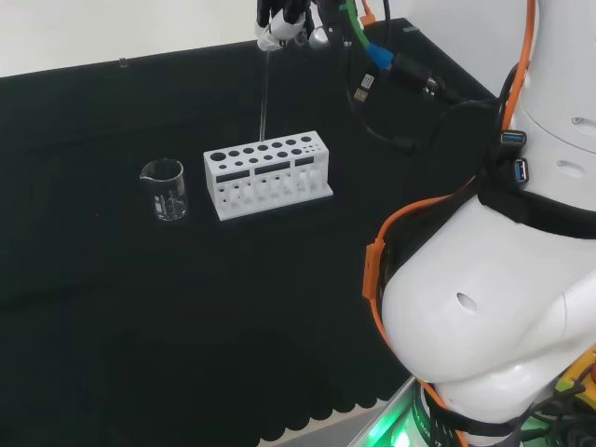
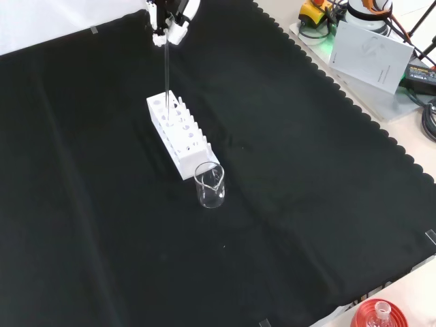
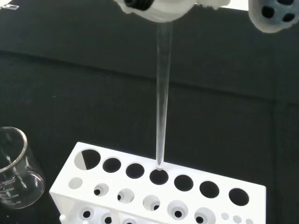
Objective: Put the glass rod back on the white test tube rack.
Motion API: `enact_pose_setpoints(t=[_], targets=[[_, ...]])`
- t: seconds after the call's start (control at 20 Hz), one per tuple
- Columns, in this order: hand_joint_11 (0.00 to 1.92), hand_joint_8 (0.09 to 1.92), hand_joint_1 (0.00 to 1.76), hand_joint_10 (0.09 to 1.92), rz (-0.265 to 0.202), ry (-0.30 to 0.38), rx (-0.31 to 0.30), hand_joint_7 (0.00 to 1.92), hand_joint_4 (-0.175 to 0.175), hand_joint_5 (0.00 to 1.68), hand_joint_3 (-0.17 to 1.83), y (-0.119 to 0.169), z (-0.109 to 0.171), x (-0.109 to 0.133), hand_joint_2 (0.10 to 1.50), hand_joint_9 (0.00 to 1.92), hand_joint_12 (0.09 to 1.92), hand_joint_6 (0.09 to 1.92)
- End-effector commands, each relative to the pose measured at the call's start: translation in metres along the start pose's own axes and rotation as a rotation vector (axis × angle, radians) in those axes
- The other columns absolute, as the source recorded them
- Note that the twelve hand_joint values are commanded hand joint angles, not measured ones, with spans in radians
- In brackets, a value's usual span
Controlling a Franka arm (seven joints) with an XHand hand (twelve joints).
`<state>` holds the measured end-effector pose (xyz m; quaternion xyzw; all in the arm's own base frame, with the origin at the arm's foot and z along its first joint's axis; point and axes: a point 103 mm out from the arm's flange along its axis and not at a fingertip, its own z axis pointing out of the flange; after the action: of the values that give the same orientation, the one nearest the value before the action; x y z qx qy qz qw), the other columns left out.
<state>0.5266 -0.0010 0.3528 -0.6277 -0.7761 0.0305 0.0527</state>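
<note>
My hand (image 1: 282, 26) hangs high over the bench, shut on the top of a clear glass rod (image 1: 264, 93) that points straight down. In the wrist view the rod (image 3: 163, 98) ends just above a hole in the back row of the white test tube rack (image 3: 140, 186), and fingertips (image 3: 159, 7) pinch its top end. The rack (image 1: 267, 172) stands on the black cloth right below the hand. In the front view the hand (image 2: 170, 17) holds the rod (image 2: 166, 71) over the far end of the rack (image 2: 182, 133).
A clear glass beaker (image 1: 165, 189) stands beside the rack, to its left in the head view, nearer the camera in the front view (image 2: 210, 184). Cables (image 1: 382, 74) trail behind the hand. A red ribbed stand with a flask (image 2: 378, 317) sits at the cloth's near edge.
</note>
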Motion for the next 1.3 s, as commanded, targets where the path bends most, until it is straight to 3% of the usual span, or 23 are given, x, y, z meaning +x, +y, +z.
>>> enact_pose_setpoints(t=[0.05,1.0,1.3], targets=[[1.68,0.09,1.33,0.09,0.004,-0.004,0.029,1.65,-0.175,1.46,-0.17,0.005,0.007,-0.007,1.01,1.82,0.36,0.09],[1.68,0.09,1.33,0.09,0.041,0.015,0.038,1.65,-0.175,1.46,-0.17,0.010,0.015,-0.032,1.01,1.82,0.36,0.09],[1.68,0.09,1.33,0.09,0.027,-0.001,0.064,1.65,-0.175,1.46,-0.17,0.016,0.024,-0.026,1.01,1.82,0.36,0.09]])
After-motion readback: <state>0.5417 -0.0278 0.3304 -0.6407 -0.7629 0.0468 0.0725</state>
